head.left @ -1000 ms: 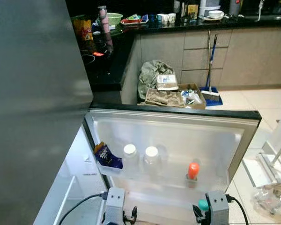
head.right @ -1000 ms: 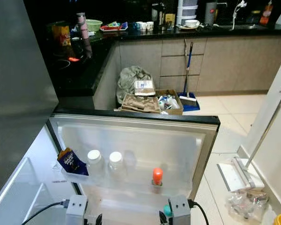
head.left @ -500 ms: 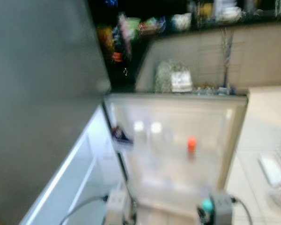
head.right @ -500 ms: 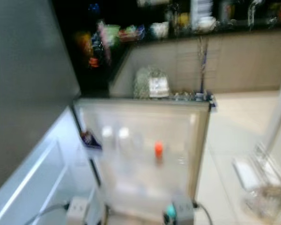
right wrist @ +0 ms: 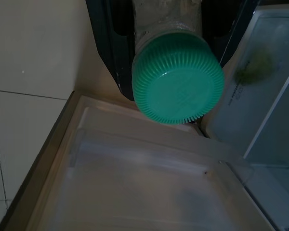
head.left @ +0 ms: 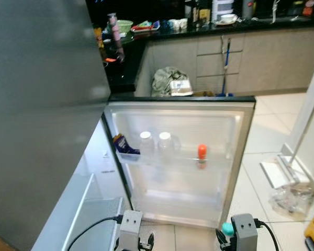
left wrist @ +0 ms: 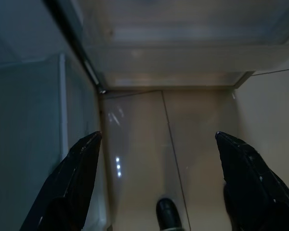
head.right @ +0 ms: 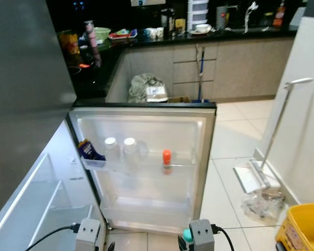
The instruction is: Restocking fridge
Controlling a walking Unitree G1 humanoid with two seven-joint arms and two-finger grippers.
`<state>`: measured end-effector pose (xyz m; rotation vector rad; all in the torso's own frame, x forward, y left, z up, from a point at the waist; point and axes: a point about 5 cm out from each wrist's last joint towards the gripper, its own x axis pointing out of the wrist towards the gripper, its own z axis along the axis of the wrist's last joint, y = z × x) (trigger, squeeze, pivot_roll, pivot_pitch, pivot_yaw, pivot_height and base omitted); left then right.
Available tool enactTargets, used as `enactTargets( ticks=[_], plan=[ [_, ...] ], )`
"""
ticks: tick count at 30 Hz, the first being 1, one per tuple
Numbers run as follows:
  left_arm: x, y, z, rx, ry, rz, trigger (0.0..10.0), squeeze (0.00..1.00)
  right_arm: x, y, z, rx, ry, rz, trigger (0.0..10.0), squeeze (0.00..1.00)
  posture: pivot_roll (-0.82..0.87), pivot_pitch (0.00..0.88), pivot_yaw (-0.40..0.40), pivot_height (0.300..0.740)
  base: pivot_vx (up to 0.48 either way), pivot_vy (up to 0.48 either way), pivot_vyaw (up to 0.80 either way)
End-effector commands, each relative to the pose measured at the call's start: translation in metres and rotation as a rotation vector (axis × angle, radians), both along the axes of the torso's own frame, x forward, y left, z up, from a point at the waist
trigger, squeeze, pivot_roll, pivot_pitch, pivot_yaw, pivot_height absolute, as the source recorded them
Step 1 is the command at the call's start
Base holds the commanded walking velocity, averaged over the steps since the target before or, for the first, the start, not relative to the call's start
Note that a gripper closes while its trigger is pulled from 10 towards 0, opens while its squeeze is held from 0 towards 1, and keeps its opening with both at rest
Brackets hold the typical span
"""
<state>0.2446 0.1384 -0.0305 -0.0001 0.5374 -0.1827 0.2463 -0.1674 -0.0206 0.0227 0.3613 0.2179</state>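
One green-capped bottle (right wrist: 178, 77) is in hand — the right gripper (head.left: 223, 239) is closed on its neck and body, the two black fingers flanking it, with the ribbed cap facing the wrist camera. In the left eye view the cap shows as a small teal dot at the gripper, low and near, just in front of the open fridge door (head.left: 240, 151). The bottle's long axis runs across the fingers, cap end pointing toward the wrist camera.

The left gripper (left wrist: 156, 144) hangs spread wide over the floor tiles, holding nothing.

On the door's middle shelf (head.left: 162, 159) stand two white-capped bottles (head.left: 145, 144), with a blue snack packet (head.left: 122, 145) at the left end and an orange-capped bottle (head.left: 201, 155) to the right.

To do this step well, I would judge — raise the bottle, turn it upright so the cap points up, and bring it toward the free gap between the white-capped pair and the orange-capped one, lowering it behind the shelf rail before letting go.
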Motion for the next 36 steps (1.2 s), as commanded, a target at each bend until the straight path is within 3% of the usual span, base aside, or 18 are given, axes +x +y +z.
enactTargets(
  ticks=[1,9,26,36],
  plan=[
    [-0.0024,0.0065,-0.0022,0.018,0.016,0.007,10.0,0.0,0.0,0.0003,0.0003,0.003,0.001,-0.001,10.0,0.0,-0.07,0.108,0.079,0.74,0.0,0.0,0.0],
    [-0.0014,0.0067,-0.002,0.015,0.024,0.008,10.0,0.0,-0.0019,-0.0004,-0.0012,0.002,0.008,-0.004,10.0,0.0,-0.07,0.107,0.081,0.74,0.0,0.0,0.0],
    [-0.0005,0.0056,-0.0015,0.012,0.027,0.002,10.0,0.0,-0.0012,0.0,-0.0011,0.001,0.01,-0.006,10.0,0.0,-0.07,0.106,0.083,0.74,0.315,0.0,0.0],
    [-0.0018,0.0046,-0.0011,0.019,0.01,-0.005,10.0,0.0,-0.0021,0.0,-0.0017,0.0,0.012,-0.006,10.0,0.0,-0.07,0.108,0.083,0.74,0.0,0.0,0.0]
  ],
)
